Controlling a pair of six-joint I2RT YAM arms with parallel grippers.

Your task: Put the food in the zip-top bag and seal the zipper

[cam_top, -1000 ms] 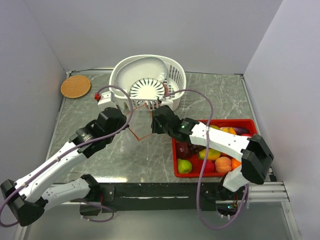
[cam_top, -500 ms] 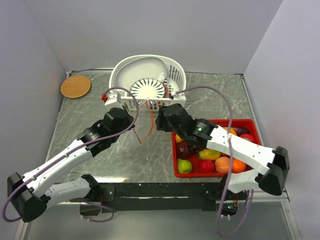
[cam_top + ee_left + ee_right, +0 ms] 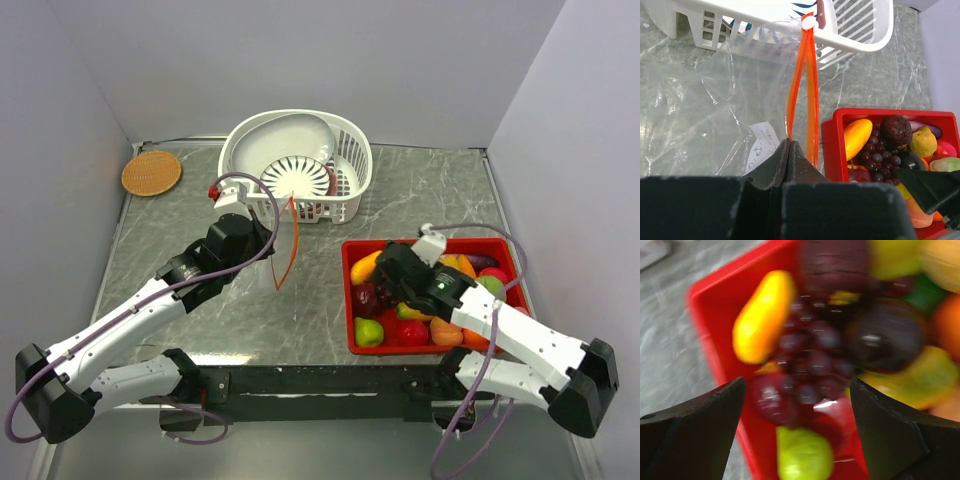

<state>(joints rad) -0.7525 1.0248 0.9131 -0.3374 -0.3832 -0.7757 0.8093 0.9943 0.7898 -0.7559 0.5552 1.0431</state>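
Observation:
The zip-top bag [image 3: 715, 95] is clear and crinkly and hangs from my left gripper [image 3: 788, 142], which is shut on its mouth edge. The orange-red zipper [image 3: 801, 85] runs as two close strips up to a white slider by the basket rim; from above the zipper [image 3: 285, 245] is a thin upright line beside my left gripper [image 3: 266, 240]. The food lies in the red tray [image 3: 400, 349]: purple grapes [image 3: 810, 360], an orange-yellow mango [image 3: 762, 317], a green pear [image 3: 802, 455]. My right gripper [image 3: 797, 385] is open over the grapes, holding nothing, and in the top view my right gripper [image 3: 385, 272] is over the tray's left part.
A white slotted basket [image 3: 345, 160] holding a white dish stands at the back, just behind the bag. A round woven coaster [image 3: 151, 172] lies at the back left. The grey walls close in on both sides.
My right gripper has let go of the bag's mouth, opened wide and swung right and nearer, over the tray. The zipper, earlier spread between both grippers, now hangs narrow from the left one.

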